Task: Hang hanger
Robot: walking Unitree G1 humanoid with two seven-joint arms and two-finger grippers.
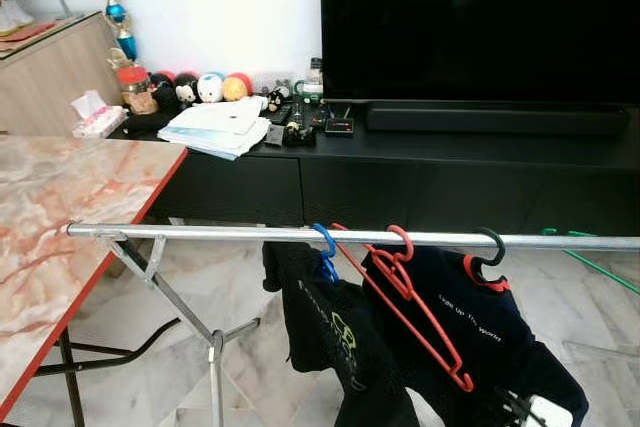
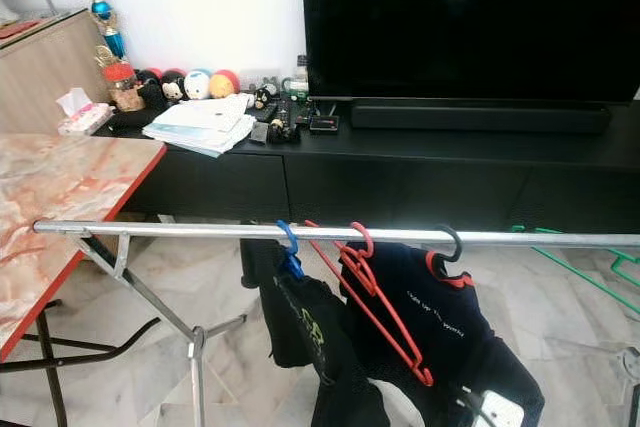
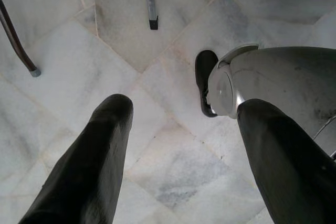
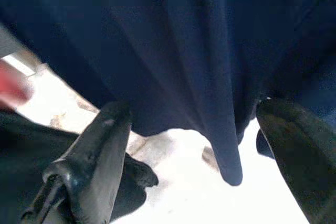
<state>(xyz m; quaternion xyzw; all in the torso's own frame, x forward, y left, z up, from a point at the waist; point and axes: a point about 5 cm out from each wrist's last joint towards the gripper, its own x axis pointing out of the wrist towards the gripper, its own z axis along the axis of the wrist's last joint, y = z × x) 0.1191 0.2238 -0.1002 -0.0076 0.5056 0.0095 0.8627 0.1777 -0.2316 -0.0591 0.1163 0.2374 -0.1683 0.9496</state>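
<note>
Below the silver metal rail (image 1: 300, 235), right gripper (image 4: 194, 145) w/ fingers spread wide, empty, close to navy tee (image 1: 470, 332); left gripper (image 3: 178, 150) idle, also wide. Red plastic hanger (image 1: 415, 302) already hooked on rail btwn garments. Best retreat slow, avoid snagging cloth. Black TV (image 1: 480, 22) behind.

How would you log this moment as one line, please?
rail: blue hanger, red hanger, black hanger hooked on | right gripper: open, at navy shirt | left gripper: open, idle over floor

Hangers (image 1: 415, 297) on rail (image 1: 200, 233); table (image 1: 60, 217) left; TV console (image 1: 450, 162) behind.
</note>
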